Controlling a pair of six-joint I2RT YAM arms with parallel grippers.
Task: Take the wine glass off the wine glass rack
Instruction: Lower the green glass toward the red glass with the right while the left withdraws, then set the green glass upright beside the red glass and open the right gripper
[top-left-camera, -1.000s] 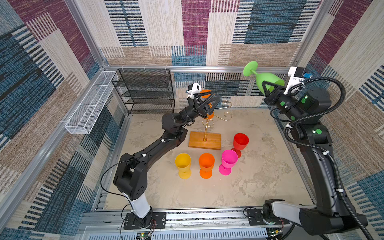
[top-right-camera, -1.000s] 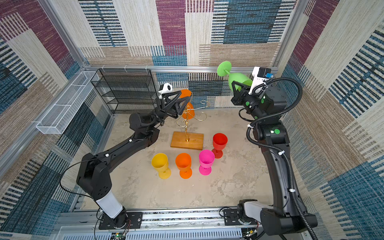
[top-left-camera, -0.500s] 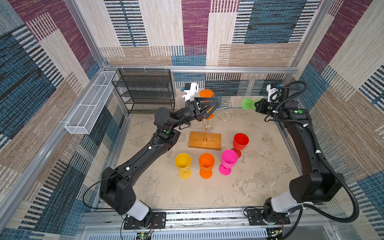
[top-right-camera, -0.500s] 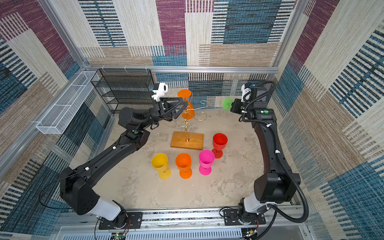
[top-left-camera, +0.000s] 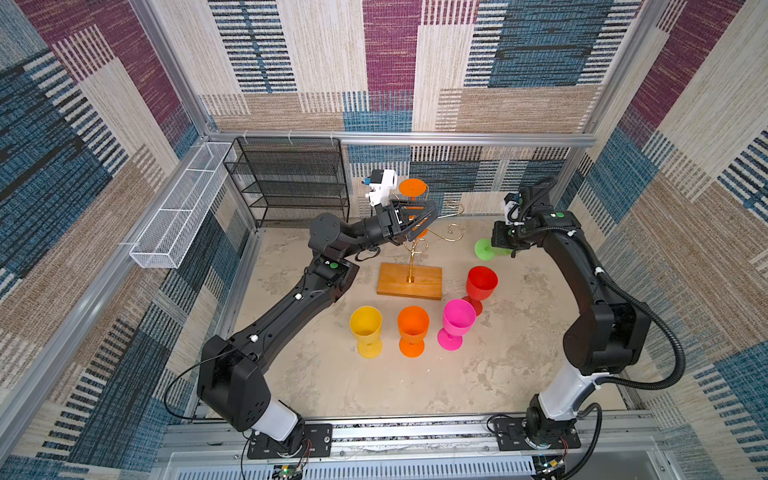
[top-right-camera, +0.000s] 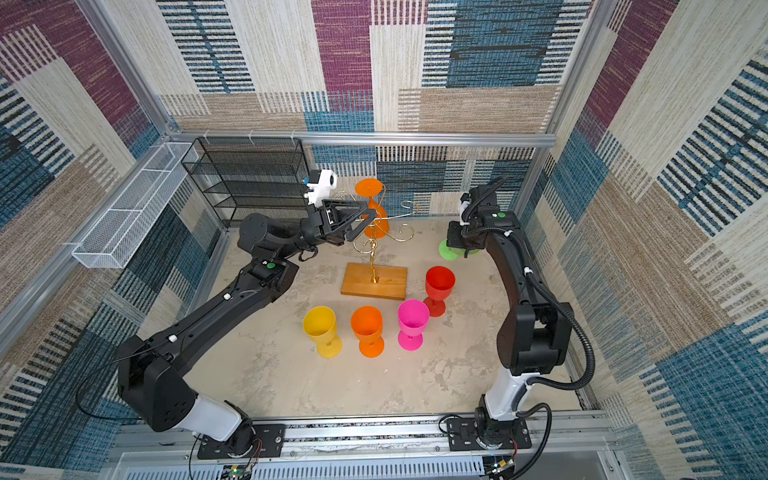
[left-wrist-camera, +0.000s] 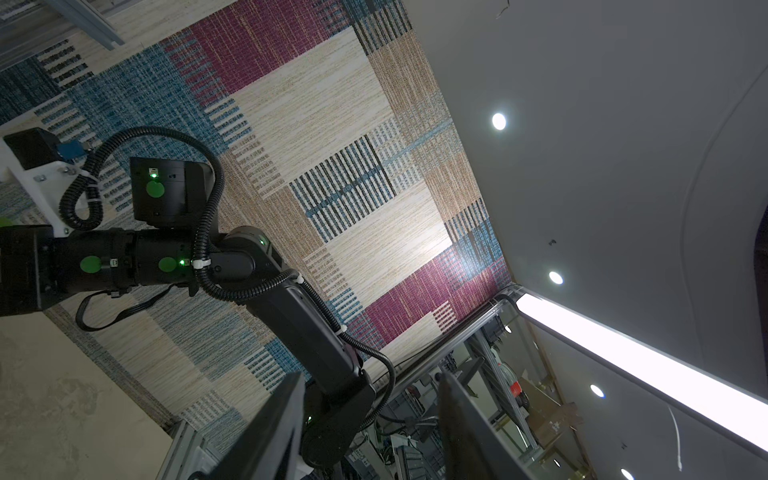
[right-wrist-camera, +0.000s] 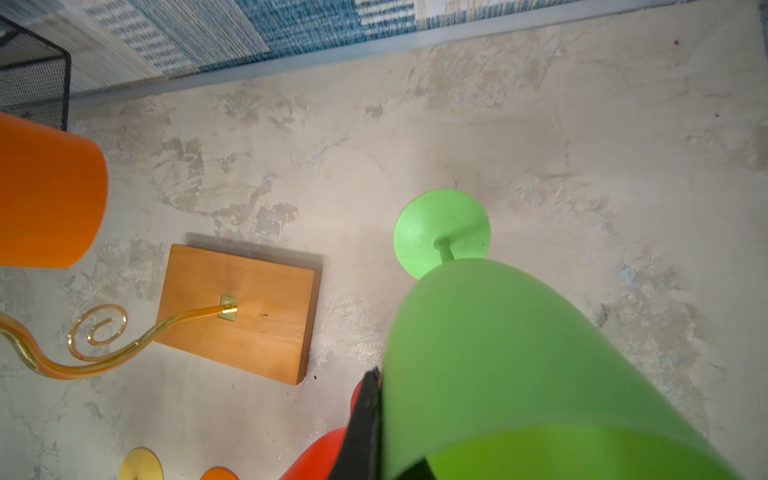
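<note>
The wine glass rack (top-left-camera: 412, 254) (top-right-camera: 372, 257), gold wire on a wooden base (right-wrist-camera: 237, 311), stands mid-table. An orange wine glass (top-left-camera: 412, 187) (top-right-camera: 369, 187) (right-wrist-camera: 45, 195) hangs upside down on it. My left gripper (top-left-camera: 430, 214) (top-right-camera: 372, 214) (left-wrist-camera: 370, 376) is level with that glass's bowl, open; the left wrist view shows nothing between its fingers. My right gripper (top-left-camera: 503, 243) (top-right-camera: 457, 243) (right-wrist-camera: 374, 395) is shut on the rim of a green wine glass (right-wrist-camera: 519, 353), whose foot (top-left-camera: 484, 249) (top-right-camera: 449, 250) is at the floor, back right. Whether the foot touches, I cannot tell.
In front of the rack stand a yellow glass (top-left-camera: 365, 328), an orange glass (top-left-camera: 412, 328), a pink glass (top-left-camera: 457, 322) and a red glass (top-left-camera: 481, 282). A black mesh shelf (top-left-camera: 291, 178) is at the back left, a white wire basket (top-left-camera: 183, 208) on the left wall.
My right arm has swung down from high up, bringing the green glass to floor level right of the rack. The left arm has lowered; its gripper stays by the hanging orange glass.
</note>
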